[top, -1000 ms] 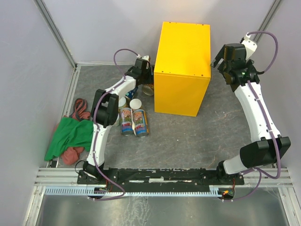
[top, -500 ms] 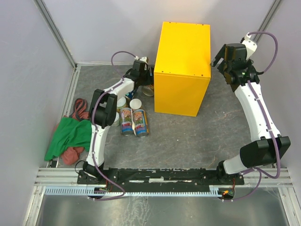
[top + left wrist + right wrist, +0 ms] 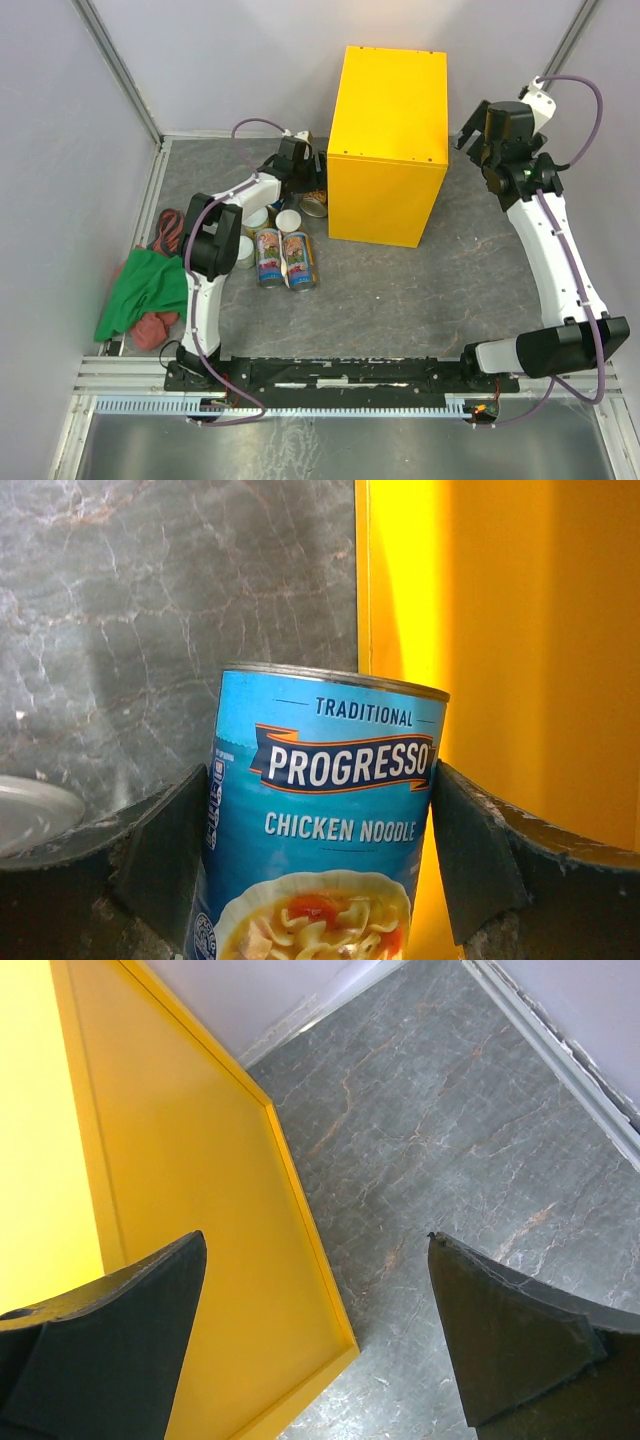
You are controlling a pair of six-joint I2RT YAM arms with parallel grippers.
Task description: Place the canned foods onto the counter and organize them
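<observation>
My left gripper (image 3: 320, 780) is shut on a blue Progresso soup can (image 3: 320, 820), with a finger against each side. The can is close to the left face of the yellow counter (image 3: 390, 140), which also shows in the left wrist view (image 3: 500, 630). In the top view this gripper (image 3: 300, 168) hides part of the can. Its silver end shows just below the gripper. Two tall colourful cans (image 3: 285, 258) lie side by side on the floor. Small pale-lidded cans (image 3: 288, 220) stand near them. My right gripper (image 3: 315, 1250) is open and empty, above the floor to the right of the counter.
A green cloth (image 3: 150, 290) and red items (image 3: 172, 230) lie at the left of the grey stone floor (image 3: 480, 260). Pale walls enclose the floor on three sides. A pale lid (image 3: 30, 810) shows low at the left of the left wrist view.
My left gripper has drawn back a little toward me along the counter's left face. My right gripper has shifted slightly to the right and stays open.
</observation>
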